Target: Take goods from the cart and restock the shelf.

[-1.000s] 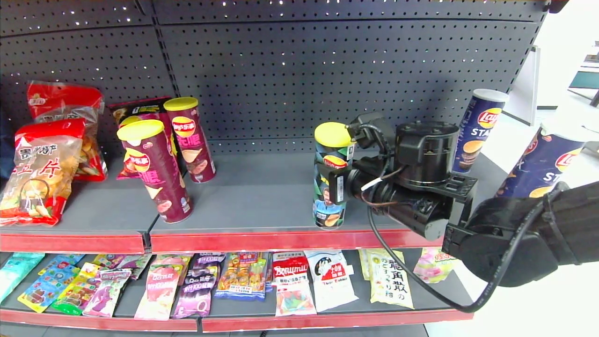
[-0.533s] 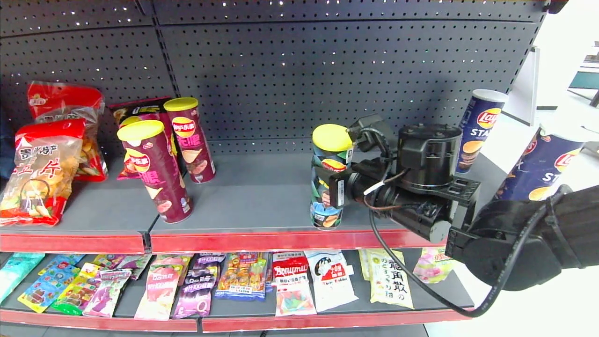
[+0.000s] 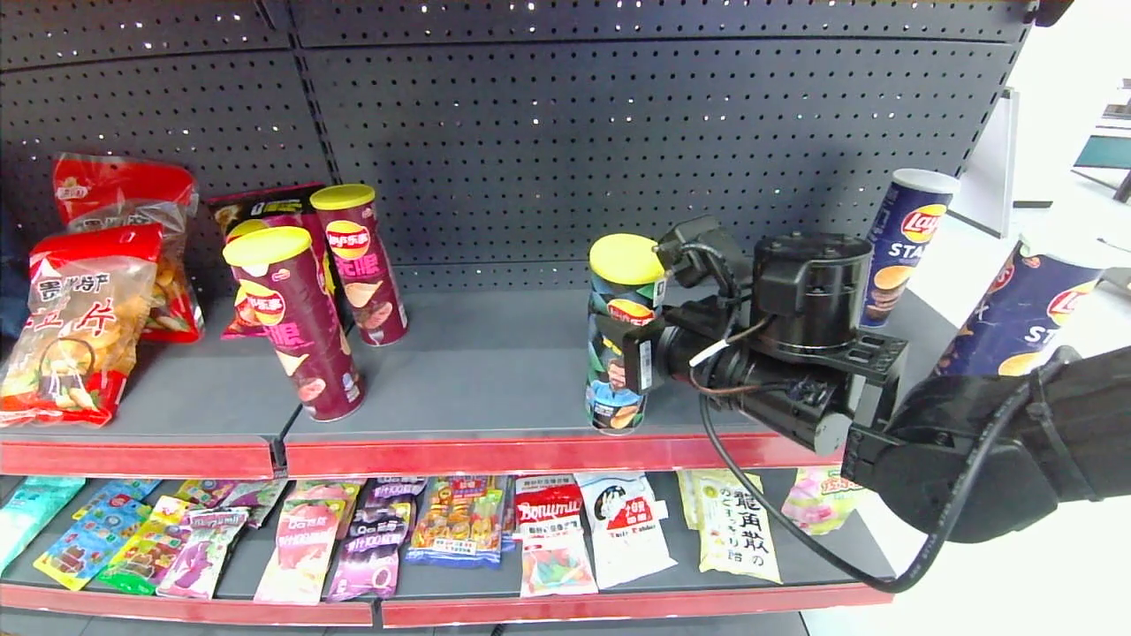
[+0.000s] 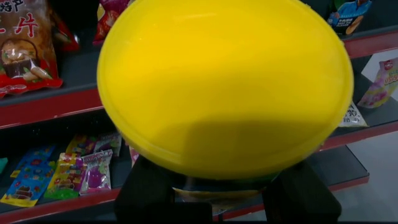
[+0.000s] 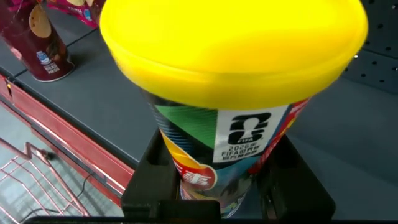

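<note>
Right gripper [image 3: 624,355] at upper shelf [image 3: 495,371], fingers [image 5: 149,183] clamped on multicoloured can [image 3: 616,402] with yellow lid. Can upright, base by shelf's red front edge, right of centre. Left gripper [image 4: 217,202] fingers [image 4: 144,194] closed either side of second can [image 4: 224,81], its yellow lid toward wrist camera. 2 maroon cans [image 3: 292,327] upright on shelf's left part, well apart from multicoloured can. Red snack bags [image 3: 75,327] further left. Blue can [image 3: 903,247] at shelf's right end. Flat packets [image 3: 459,521] on lower shelf.
</note>
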